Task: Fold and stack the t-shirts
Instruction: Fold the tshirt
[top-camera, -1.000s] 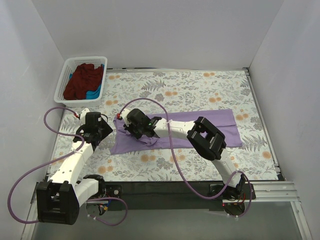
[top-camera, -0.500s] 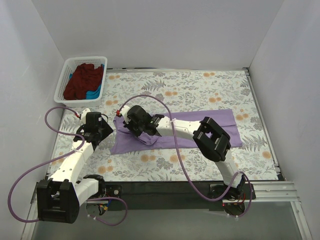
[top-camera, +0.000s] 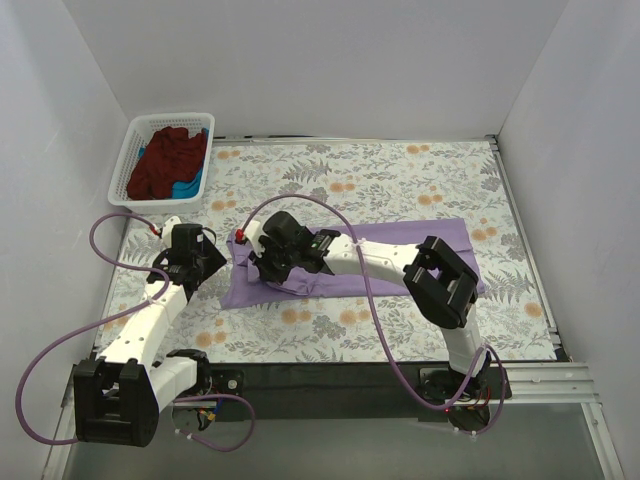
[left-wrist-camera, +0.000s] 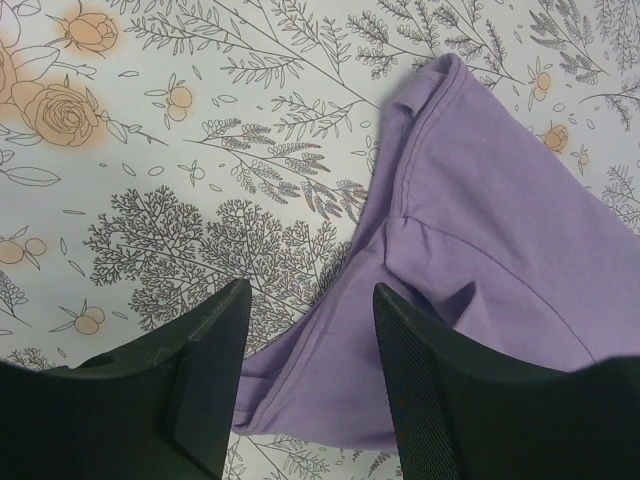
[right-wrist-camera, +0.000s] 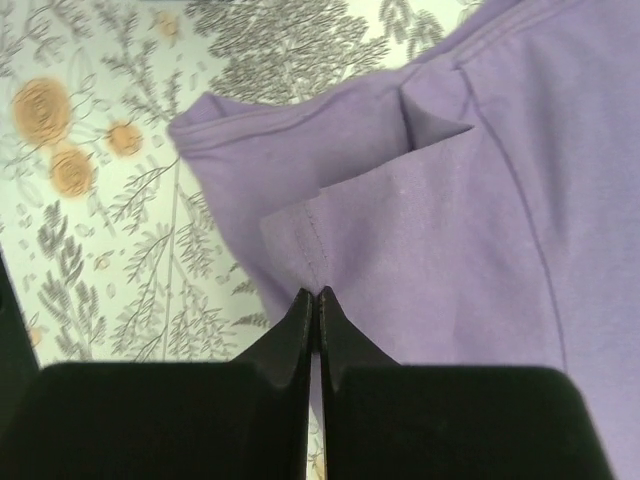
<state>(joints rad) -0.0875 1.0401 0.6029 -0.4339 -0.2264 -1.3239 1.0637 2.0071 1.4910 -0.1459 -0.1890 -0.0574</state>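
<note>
A lavender t-shirt (top-camera: 400, 258) lies spread across the middle of the flowered table. My right gripper (top-camera: 260, 266) reaches over its left part and is shut, with a seamed fold of the lavender t-shirt (right-wrist-camera: 420, 200) pinched between the tips of the right gripper (right-wrist-camera: 317, 295). My left gripper (top-camera: 208, 262) hovers at the shirt's left edge. In the left wrist view the left gripper (left-wrist-camera: 310, 325) is open, and the hem of the lavender t-shirt (left-wrist-camera: 470, 220) runs below the gap between its fingers. A maroon t-shirt (top-camera: 162, 165) and a blue t-shirt (top-camera: 190, 186) lie in the basket.
A white lattice basket (top-camera: 172, 116) stands at the table's far left corner. White walls close in the table on the left, back and right. Purple cables loop from both arms near the front edge.
The right gripper has closed onto the shirt's fold, and has risen slightly. The left arm and its open gripper have stayed put.
</note>
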